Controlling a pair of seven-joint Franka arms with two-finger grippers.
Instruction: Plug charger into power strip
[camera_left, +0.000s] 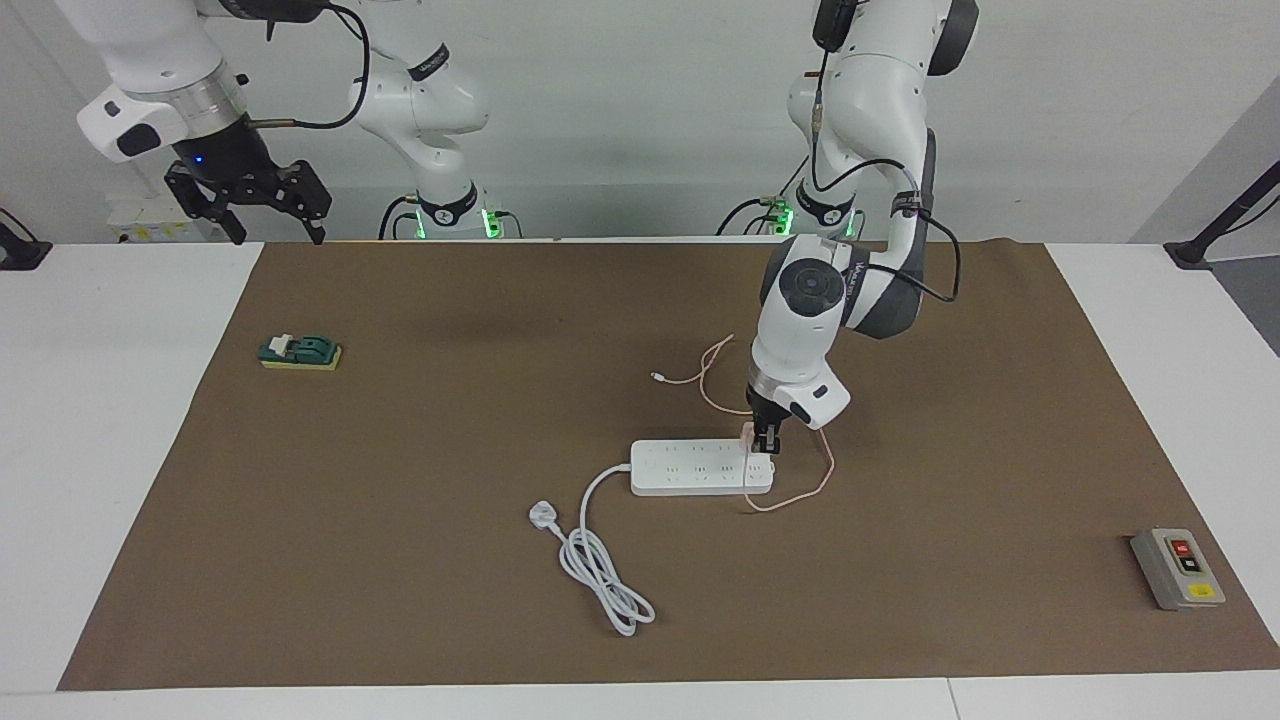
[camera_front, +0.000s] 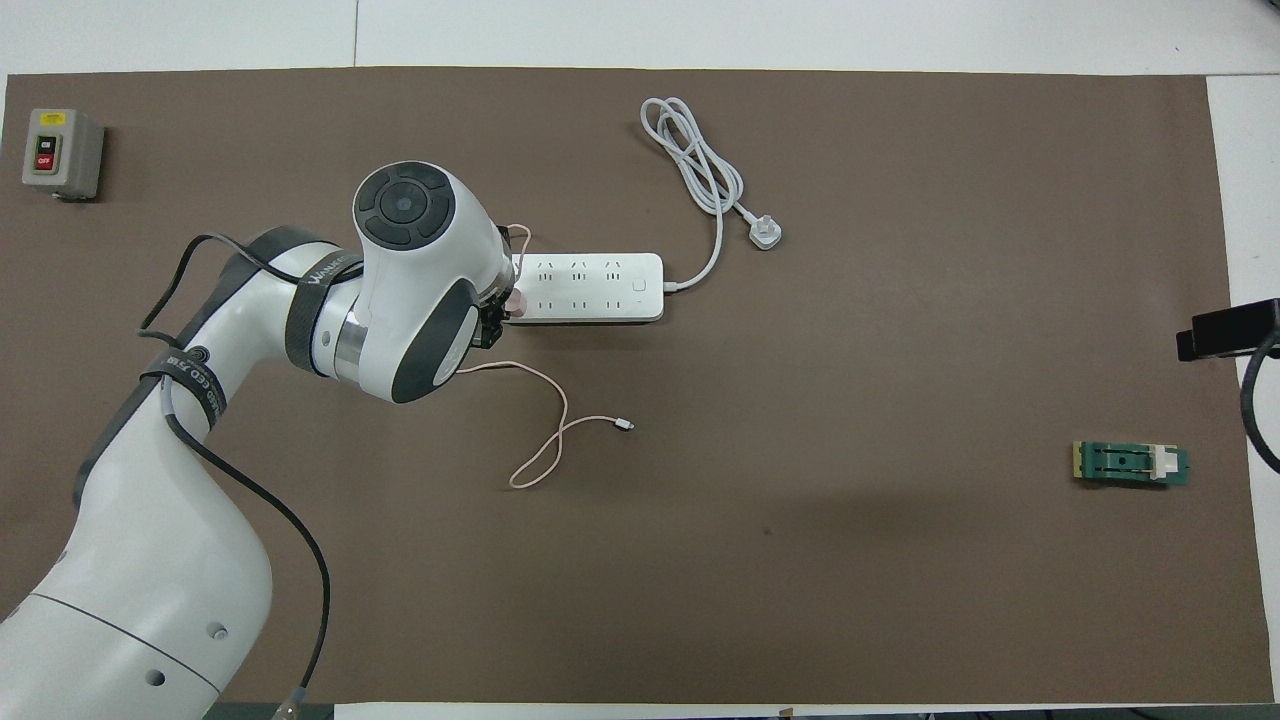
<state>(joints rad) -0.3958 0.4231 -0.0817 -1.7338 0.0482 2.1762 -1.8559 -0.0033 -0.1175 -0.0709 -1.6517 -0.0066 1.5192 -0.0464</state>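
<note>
Your left gripper (camera_left: 765, 443) is clamped on the charger (camera_left: 748, 433) atop the power strip (camera_left: 700, 467), at its left-arm end; your right gripper (camera_left: 265, 205) waits raised, fingers apart.

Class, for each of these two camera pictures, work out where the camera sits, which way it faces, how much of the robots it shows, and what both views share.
Facing view: high across the table, looking at the robots; both arms show, cut off at the top, the right gripper waiting raised at the table's edge.
Overhead view: above the robots' end, looking steeply down; the left arm shows, its wrist hiding most of its gripper, and a bit of the right gripper at the right edge.
Shared: the left gripper holding the charger on the power strip, the coiled cord, the grey switch box, the green block.
</note>
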